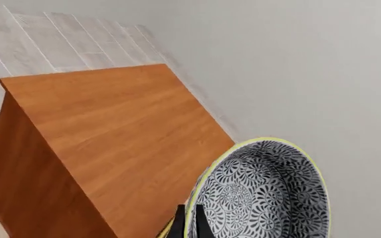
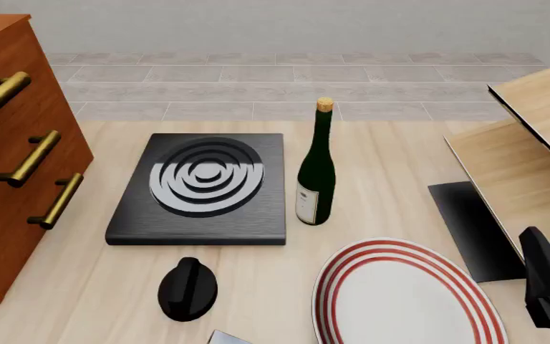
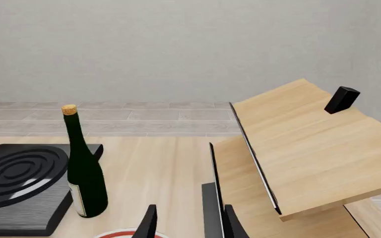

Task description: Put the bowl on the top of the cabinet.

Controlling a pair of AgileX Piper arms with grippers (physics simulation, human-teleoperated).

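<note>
Left gripper (image 1: 189,224) pinches the bowl (image 1: 263,193) by its rim, above the cabinet (image 1: 111,144) top. Right gripper (image 3: 187,223) hangs open.

A pale wood table (image 2: 399,154) carries a reddish-brown cabinet (image 2: 12,165) at the left, a black hob (image 2: 203,188), a dark green corked wine bottle (image 2: 316,168) just beside it, a black knob (image 2: 188,288), a red-ringed white plate (image 2: 404,295), and a light-wood panel structure (image 2: 528,143) at the right.
</note>
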